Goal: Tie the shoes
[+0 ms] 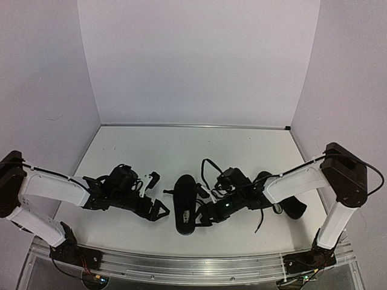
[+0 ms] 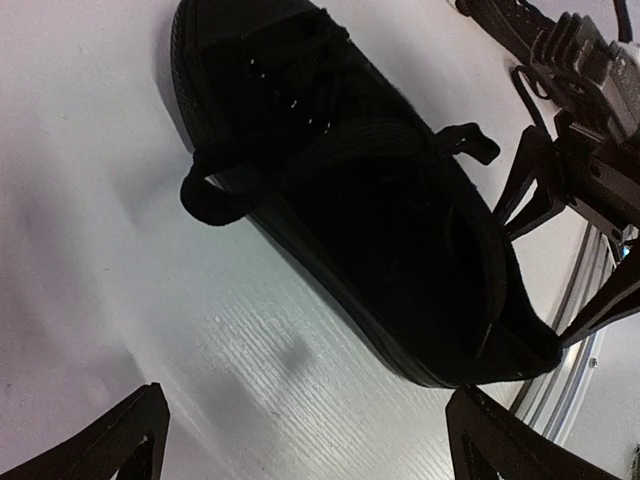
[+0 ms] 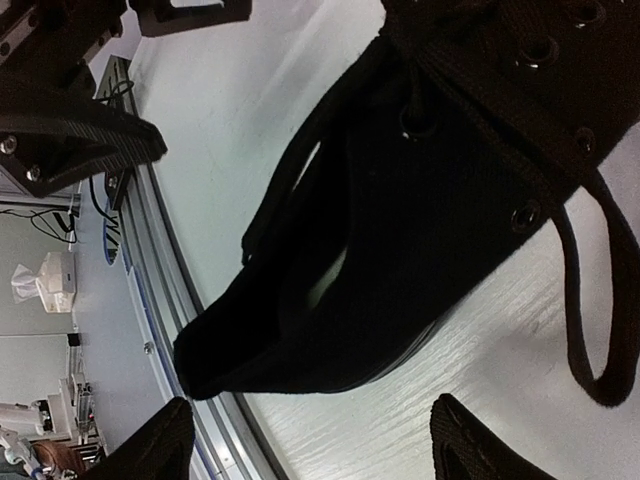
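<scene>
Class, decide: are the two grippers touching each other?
Apart. The top view shows a shoe lying between the left gripper and the right gripper.

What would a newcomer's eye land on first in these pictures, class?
A black shoe lies in the middle of the white table, near its front edge. Two arms reach in from either side, the left pincer and right pincer both open and flanking it. A loose lace loop sticks out from the shoe's side.
</scene>
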You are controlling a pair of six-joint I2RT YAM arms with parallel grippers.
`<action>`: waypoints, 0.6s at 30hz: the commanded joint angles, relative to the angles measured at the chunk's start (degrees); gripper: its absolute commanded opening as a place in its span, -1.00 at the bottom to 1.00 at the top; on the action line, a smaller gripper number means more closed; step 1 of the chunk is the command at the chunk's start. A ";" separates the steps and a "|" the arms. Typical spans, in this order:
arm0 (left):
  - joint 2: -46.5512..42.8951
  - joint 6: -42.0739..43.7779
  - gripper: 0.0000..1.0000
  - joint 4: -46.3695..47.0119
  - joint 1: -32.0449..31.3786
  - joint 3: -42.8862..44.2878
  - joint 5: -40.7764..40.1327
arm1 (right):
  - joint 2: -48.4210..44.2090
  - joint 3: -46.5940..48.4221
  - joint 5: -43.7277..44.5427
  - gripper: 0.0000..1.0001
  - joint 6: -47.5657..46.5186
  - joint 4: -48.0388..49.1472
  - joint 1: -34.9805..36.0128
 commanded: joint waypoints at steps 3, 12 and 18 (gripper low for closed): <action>8.75 -3.84 0.96 14.22 -0.98 2.29 2.12 | 4.23 4.16 3.14 0.26 0.80 4.06 0.13; 18.82 -5.86 0.39 21.06 -0.81 8.92 0.22 | 7.20 8.19 5.41 -0.15 1.57 3.74 -4.26; 23.64 -6.83 -0.13 25.25 3.54 12.71 1.75 | 10.95 13.47 3.07 -0.31 -0.64 3.65 -9.01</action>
